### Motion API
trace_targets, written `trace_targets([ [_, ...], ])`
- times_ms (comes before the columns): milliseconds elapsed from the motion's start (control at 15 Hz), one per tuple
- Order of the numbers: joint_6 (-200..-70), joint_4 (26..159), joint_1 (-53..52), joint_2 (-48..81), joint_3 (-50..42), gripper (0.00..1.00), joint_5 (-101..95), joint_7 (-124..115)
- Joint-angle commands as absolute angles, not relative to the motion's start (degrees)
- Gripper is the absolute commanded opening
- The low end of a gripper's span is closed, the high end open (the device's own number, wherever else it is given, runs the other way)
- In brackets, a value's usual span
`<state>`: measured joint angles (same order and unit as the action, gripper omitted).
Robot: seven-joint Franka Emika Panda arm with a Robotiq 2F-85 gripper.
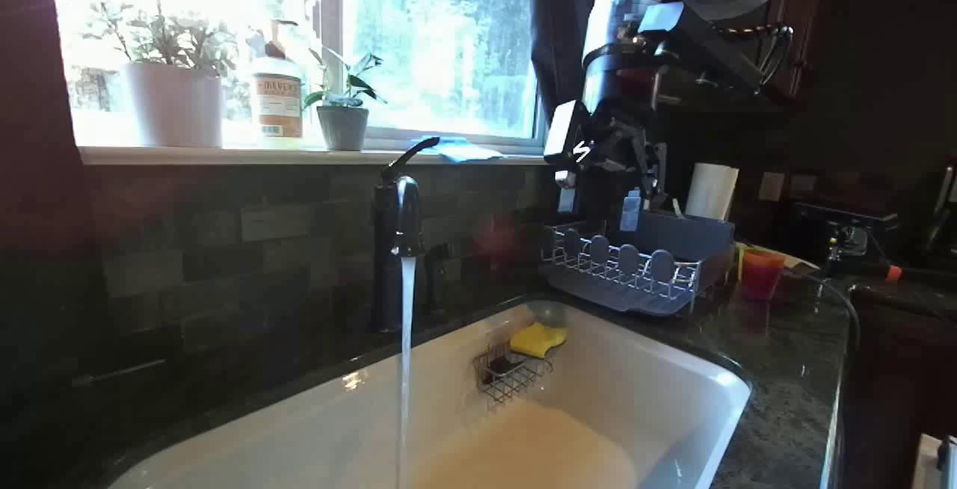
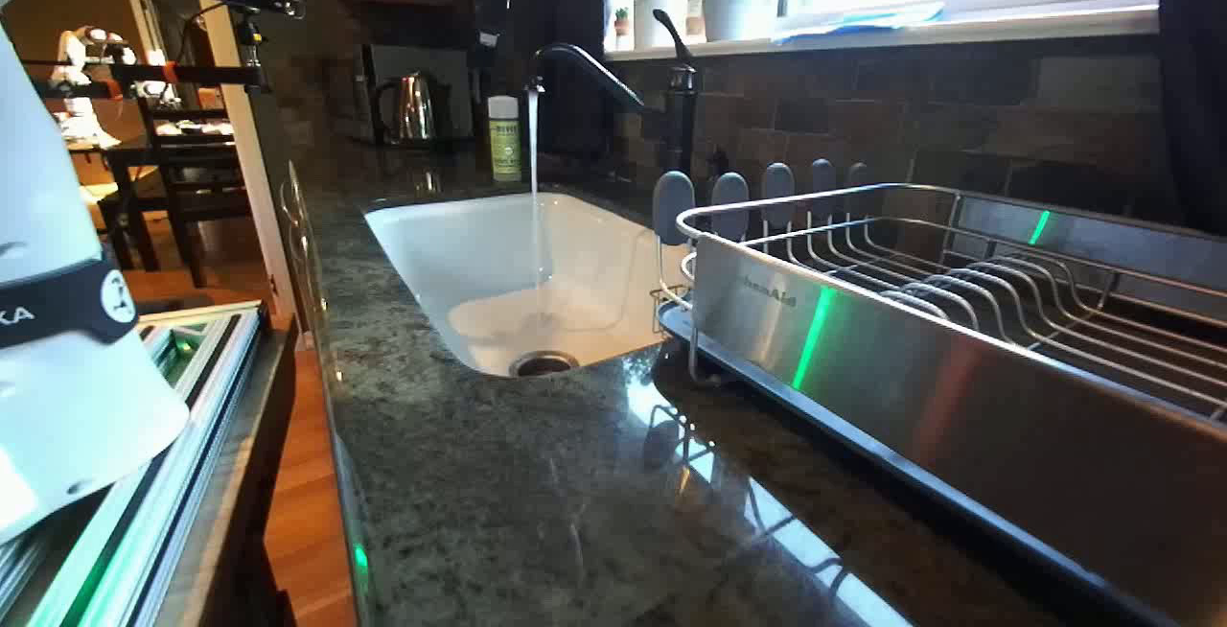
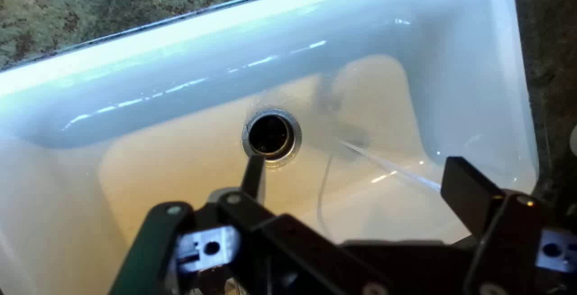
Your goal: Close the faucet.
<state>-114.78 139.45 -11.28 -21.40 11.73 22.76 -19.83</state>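
The dark faucet (image 1: 386,250) stands upright behind the sink, and it also shows in an exterior view (image 2: 681,109). Its thin lever (image 1: 410,158) sits on top and is raised at a slant. Water (image 1: 406,339) runs from the spout into the sink; the stream also shows in the wrist view (image 3: 390,165). My gripper (image 1: 598,206) hangs pointing down, to the right of the faucet and apart from it in that view. In the wrist view my gripper (image 3: 354,164) has its fingers wide apart with nothing between them, above the sink. The faucet body is out of the wrist view.
The white sink (image 1: 736,384) has a drain (image 3: 272,137). A dish rack (image 1: 658,283) stands beside it. A yellow sponge (image 1: 538,339) lies on a wire basket. A soap bottle (image 1: 277,96), potted plants and a blue cloth (image 1: 467,150) are on the sill. A red cup (image 1: 761,272) stands right.
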Motion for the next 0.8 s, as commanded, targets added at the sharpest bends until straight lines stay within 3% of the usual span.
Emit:
trace_targets([
  [0, -114.64, 139.39, -10.96, -21.42, 12.0, 1.0, 22.84, -19.75],
  [333, -114.64, 139.39, -10.96, -21.42, 12.0, 1.0, 22.84, -19.74],
  [733, -122.17, 128.92, -11.59, -16.26, 18.18, 1.0, 11.6, -21.56],
])
